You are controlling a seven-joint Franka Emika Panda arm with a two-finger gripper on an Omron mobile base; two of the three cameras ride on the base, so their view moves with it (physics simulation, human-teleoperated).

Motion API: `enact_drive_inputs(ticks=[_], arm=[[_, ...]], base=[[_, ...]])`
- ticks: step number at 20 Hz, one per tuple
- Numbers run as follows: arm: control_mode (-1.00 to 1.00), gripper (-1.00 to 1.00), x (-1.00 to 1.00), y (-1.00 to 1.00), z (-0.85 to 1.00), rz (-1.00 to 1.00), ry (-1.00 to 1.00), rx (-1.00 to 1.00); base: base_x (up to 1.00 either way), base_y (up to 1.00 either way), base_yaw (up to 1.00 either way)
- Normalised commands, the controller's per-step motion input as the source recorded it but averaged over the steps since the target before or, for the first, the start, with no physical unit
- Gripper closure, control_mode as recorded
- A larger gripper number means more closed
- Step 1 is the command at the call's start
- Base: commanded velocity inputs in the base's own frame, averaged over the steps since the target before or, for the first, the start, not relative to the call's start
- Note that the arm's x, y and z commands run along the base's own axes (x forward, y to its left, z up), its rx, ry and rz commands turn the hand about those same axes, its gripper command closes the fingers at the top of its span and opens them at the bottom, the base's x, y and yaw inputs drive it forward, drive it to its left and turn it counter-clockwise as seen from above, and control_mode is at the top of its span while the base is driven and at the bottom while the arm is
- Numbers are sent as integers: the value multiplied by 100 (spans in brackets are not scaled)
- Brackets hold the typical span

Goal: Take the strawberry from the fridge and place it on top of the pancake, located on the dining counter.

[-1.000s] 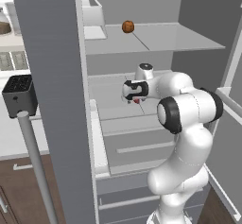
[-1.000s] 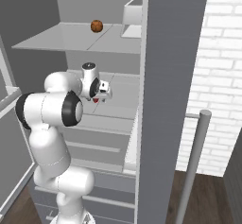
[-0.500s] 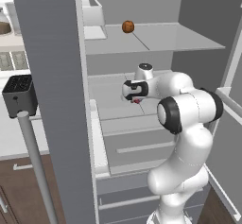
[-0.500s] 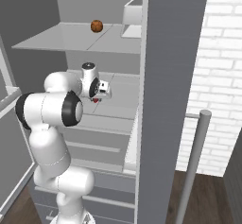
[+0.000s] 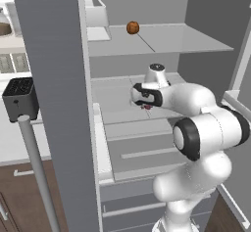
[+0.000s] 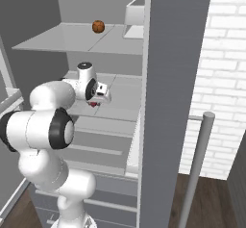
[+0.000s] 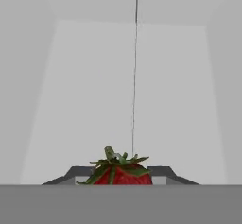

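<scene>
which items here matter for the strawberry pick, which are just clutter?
Job:
strawberry, between the closed fingers
gripper, shut on it
fridge, doors open

Clutter:
orange-brown ball on the upper shelf
white bin beside it
dark toaster on the counter

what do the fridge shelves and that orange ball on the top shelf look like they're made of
Fridge shelves: pale grey, matte, thin flat slabs; probably plastic or frosted glass, the render leaves it open. Orange-brown ball: round, dull skin with dark lines over it, likely a fruit rather than a toy, though too small to be sure.
</scene>
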Motion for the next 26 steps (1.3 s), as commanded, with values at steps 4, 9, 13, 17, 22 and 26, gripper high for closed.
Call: enact_drive_inputs(ticks=[4, 9, 13, 17, 22, 26], arm=[[-100, 100, -99, -20, 32, -8, 0, 0], [-100, 100, -96, -17, 27, -8, 0, 0], [-100, 100, -88, -9, 21, -7, 0, 0], [-100, 100, -89, -2, 18, -1, -4, 5], [-100, 100, -85, 0, 69, -1, -2, 6], [-100, 100, -78, 0, 71, 0, 0, 0]], base=[[0, 0, 0], [0, 0, 0], [0, 0, 0], [0, 0, 0], [0, 0, 0], [0, 0, 0]])
